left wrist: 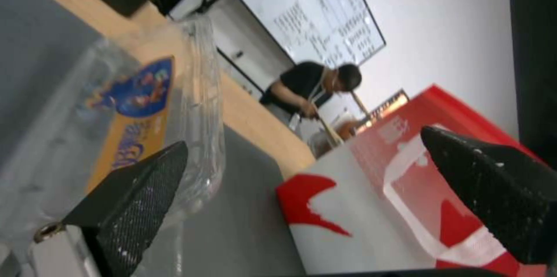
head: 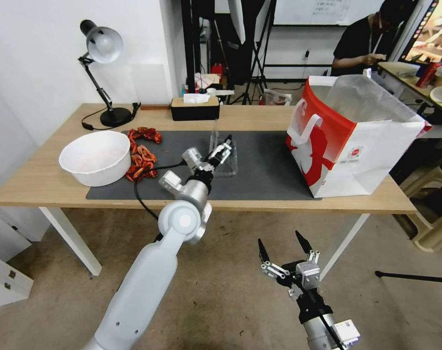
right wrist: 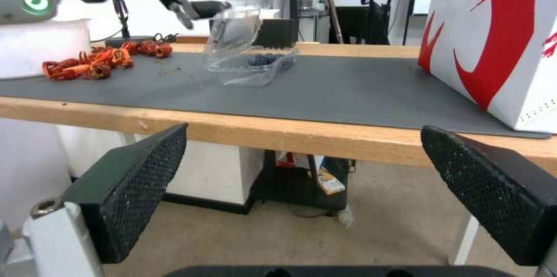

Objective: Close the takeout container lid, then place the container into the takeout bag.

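- My left pincer [head: 224,147] hangs open at the raised lid [left wrist: 136,107]; its blue-and-orange label is unreadable.
- The takeout container [right wrist: 255,65] sits on the grey mat [head: 269,165], blueberries partly visible.
- The takeout bag [head: 347,141] stands to the right on the table [head: 31,180].
- My right pincer [head: 285,253] waits open, in front of the table edge.

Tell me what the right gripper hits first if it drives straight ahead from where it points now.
Probably the table's front edge: the right gripper is open, near tabletop level, aimed at it. Depth is unclear, so it might pass just over.
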You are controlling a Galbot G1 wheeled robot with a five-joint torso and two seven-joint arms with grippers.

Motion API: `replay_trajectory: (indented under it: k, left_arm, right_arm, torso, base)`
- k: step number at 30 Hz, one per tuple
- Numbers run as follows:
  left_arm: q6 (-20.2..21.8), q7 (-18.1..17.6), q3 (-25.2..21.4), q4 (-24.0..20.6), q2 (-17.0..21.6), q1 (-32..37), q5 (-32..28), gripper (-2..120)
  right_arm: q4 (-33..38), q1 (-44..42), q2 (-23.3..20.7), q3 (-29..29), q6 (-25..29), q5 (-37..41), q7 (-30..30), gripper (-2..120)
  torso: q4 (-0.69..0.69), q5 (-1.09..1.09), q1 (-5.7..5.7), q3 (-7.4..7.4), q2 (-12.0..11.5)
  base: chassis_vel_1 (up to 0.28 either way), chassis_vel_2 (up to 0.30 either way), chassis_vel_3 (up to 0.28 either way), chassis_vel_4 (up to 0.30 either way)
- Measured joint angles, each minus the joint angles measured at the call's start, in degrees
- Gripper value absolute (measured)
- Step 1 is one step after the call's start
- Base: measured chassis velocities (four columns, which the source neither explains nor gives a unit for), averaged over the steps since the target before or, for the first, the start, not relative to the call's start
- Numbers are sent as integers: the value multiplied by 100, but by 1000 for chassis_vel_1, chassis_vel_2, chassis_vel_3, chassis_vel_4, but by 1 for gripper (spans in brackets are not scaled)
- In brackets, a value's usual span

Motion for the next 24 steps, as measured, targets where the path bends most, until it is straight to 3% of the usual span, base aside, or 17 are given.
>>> replay_trajectory:
  k: [7, 14, 19, 24]
  left_arm:
    - [237, -300, 171, 322, -44, -283, -300, 93]
    - [609, -890, 294, 477, -32, -405, -248, 64]
    - [753, -1025, 368, 483, -3, -382, -27, 47]
    - [808, -1116, 383, 484, 3, -387, 34, 28]
  right_arm:
    - [99, 22, -3, 12, -55, 207, -64, 100]
    - [194, 220, -104, 59, -197, 697, -138, 100]
    - [241, 460, -220, 108, -341, 1070, -170, 100]
    - [293, 1115, -474, 208, -715, 2231, -289, 100]
  torso:
    - [-1, 0, 0, 0, 0]
    - [0, 0, 0, 0, 0]
    - [0, 0, 0, 0, 0]
    - [0, 1, 0, 0, 0]
  base:
    - [0, 0, 0, 0]
    - [0, 0, 0, 0]
    - [0, 0, 0, 0]
    - [0, 0, 0, 0]
